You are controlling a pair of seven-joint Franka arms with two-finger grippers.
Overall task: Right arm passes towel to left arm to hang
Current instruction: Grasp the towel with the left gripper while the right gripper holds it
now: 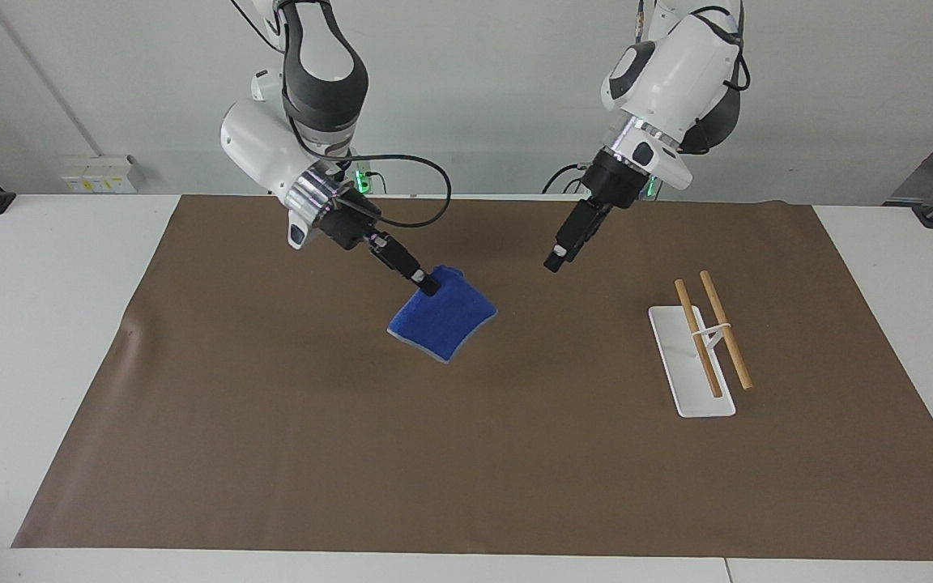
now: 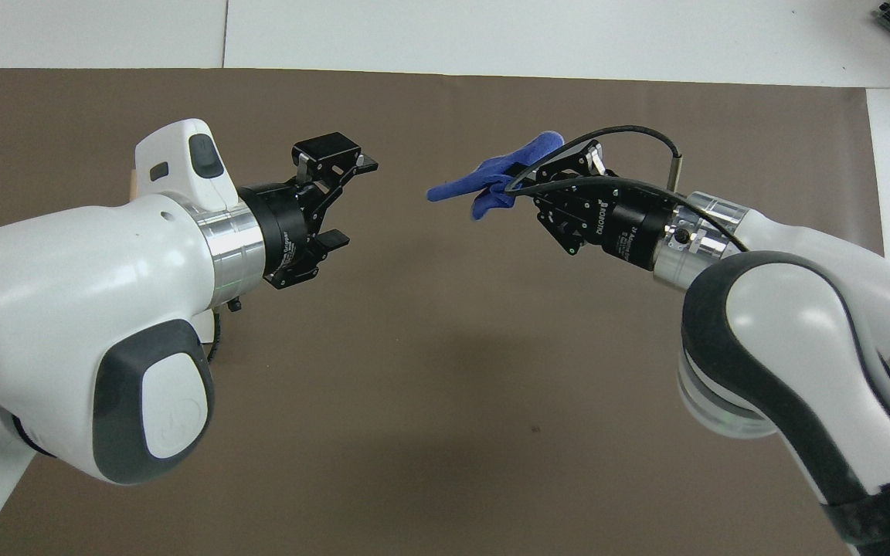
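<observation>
My right gripper [image 1: 428, 284] is shut on one corner of the blue towel [image 1: 444, 324]. It holds the towel in the air over the middle of the brown mat, and the towel hangs down from the fingers. The towel [image 2: 491, 176] also shows in the overhead view, sticking out of the right gripper [image 2: 520, 182] toward the left arm. My left gripper [image 1: 555, 257] is up over the mat, points at the towel and stands a short gap away from it. In the overhead view the left gripper [image 2: 360, 202] is open and empty.
A white stand [image 1: 692, 364] with two wooden bars [image 1: 724, 328] sits on the brown mat [image 1: 466, 470] toward the left arm's end of the table. In the overhead view the left arm covers nearly all of the stand.
</observation>
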